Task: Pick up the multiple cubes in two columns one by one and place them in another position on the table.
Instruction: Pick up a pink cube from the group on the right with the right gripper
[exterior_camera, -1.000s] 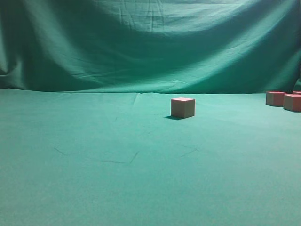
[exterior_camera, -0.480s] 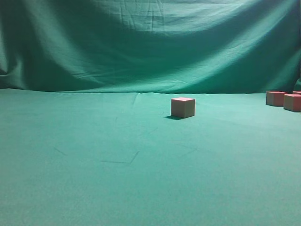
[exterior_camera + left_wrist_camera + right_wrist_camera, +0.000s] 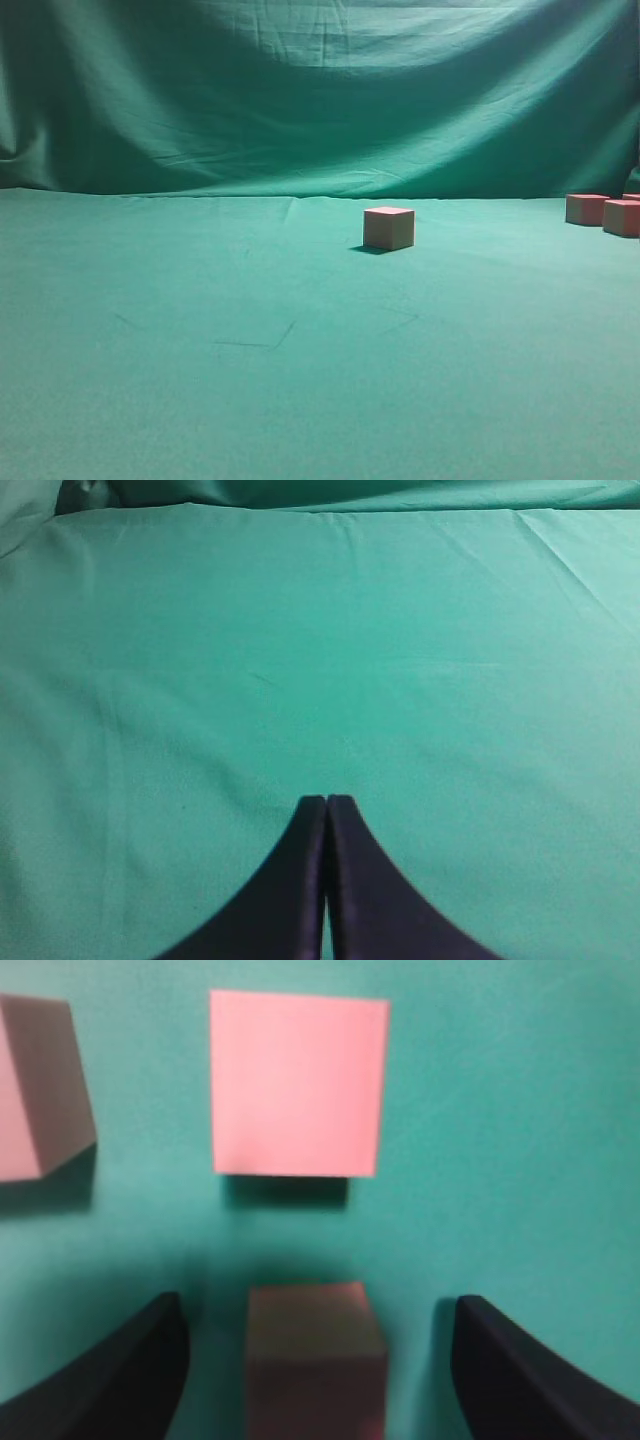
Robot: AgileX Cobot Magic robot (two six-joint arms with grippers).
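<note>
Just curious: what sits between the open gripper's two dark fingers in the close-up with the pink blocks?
In the right wrist view, a shaded cube sits on the table between the right gripper's fingers, untouched.

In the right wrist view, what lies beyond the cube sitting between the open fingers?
Beyond the near cube on the table sits a bright pink cube, apart from it; another cube shows at the left edge. The right gripper is open around the near cube, whose lower part is cut off by the frame.

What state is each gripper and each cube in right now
left gripper: shut, empty, above bare table.
right gripper: open, straddling a cube.
cube between the right fingers: on the cloth, not gripped.
cube ahead of it: resting flat.
lone middle cube: upright, standing alone.
</note>
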